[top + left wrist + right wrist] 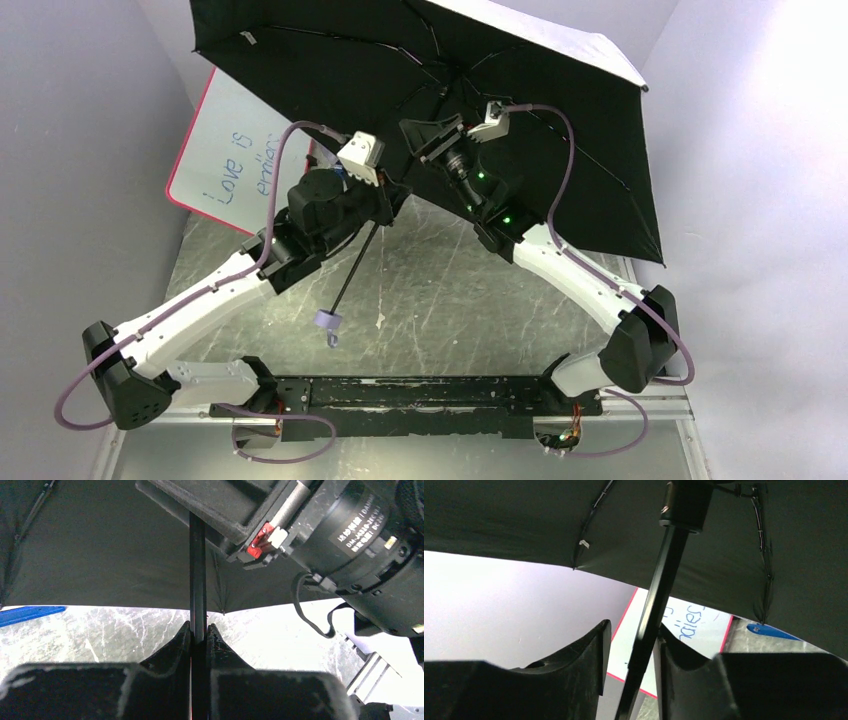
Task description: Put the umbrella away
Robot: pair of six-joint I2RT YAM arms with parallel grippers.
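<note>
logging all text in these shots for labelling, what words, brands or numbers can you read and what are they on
"Love is": blue handwriting on the whiteboard, top view.
"em": start of the line below on the same board; the rest is hidden.
"DAMIAO": printed on the black motor, left wrist view; the characters before it and the model line below, starting "DM-", are too small to read surely.
Right wrist view: only unreadable fragments of the board's writing.

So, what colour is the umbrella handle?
The umbrella handle is pale lilac; the top external view shows it best.
</note>
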